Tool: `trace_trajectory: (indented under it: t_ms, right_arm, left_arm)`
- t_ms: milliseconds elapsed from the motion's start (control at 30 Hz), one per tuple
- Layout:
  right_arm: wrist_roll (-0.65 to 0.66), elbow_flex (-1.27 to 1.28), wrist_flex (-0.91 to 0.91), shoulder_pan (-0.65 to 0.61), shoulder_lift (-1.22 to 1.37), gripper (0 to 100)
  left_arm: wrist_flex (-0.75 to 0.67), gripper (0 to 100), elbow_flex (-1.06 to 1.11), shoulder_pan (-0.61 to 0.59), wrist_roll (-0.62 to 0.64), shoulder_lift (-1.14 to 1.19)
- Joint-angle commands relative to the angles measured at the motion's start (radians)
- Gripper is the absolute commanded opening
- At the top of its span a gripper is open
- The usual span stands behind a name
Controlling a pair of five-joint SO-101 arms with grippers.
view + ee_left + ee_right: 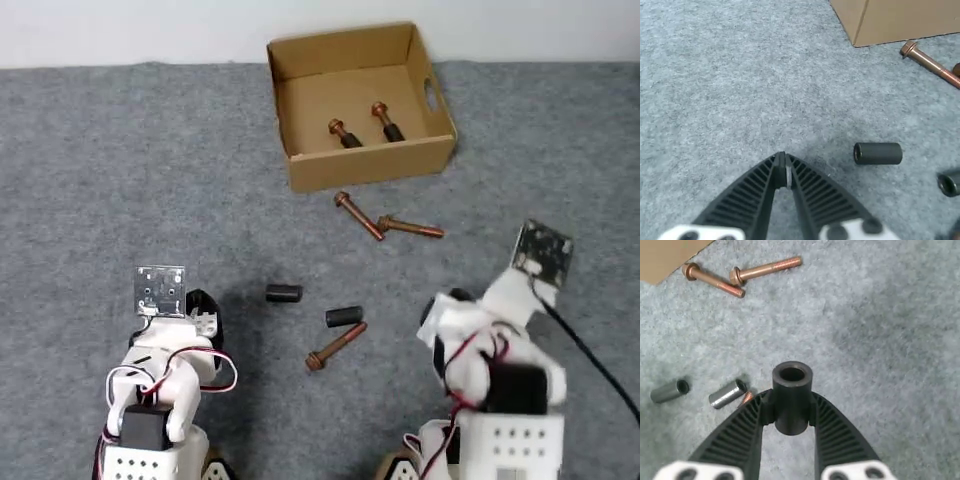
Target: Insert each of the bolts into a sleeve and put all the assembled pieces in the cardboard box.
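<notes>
Black cylindrical sleeve [792,390] is sitting clamped in the right gripper [790,401], bore showing; left gripper [781,161] is pinched together, empty. I'd be lining the loose copper-coloured bolt [336,346] dead straight with that bore.

Grey carpet [120,180] underfoot; white wall [130,30] behind.

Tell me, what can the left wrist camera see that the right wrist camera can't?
The left wrist view has the left gripper, shut with nothing in it. The right wrist view has the right gripper, shut on a black sleeve. Both have a loose sleeve, a second loose sleeve, a corner of the cardboard box and the bolt lying near it, all on the grey carpet.
</notes>
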Motion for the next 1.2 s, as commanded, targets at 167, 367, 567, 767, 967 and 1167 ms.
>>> trace_trajectory:
  t_ms: [167, 367, 567, 767, 967, 1167]
  right_arm:
    - [0.012, 0.092, 0.062, 0.018, -0.315, 0.8]
    - [0.014, 0.121, 0.051, 0.019, -0.446, 0.8]
    - [0.014, 0.126, 0.047, 0.019, -0.449, 0.8]
    - [0.014, 0.133, 0.044, 0.022, -0.456, 0.8]
    - [0.014, 0.133, 0.042, 0.074, -0.458, 0.8]
    - [0.014, 0.133, 0.042, 0.074, -0.458, 0.8]
  left_arm:
    - [0.043, 0, -0.174, 0.026, -0.002, 0.025]
    - [0.083, 0, -0.437, 0.157, 0.124, 0.336]
    - [0.087, 0, -0.869, 0.308, 0.31, 0.878]
    - [0.089, 0, -1.242, 0.368, 0.42, 1.364]
    - [0.091, 1, -1.537, 0.368, 0.555, 1.734]
    - [0.161, 3, -1.802, 0.373, 0.585, 2.025]
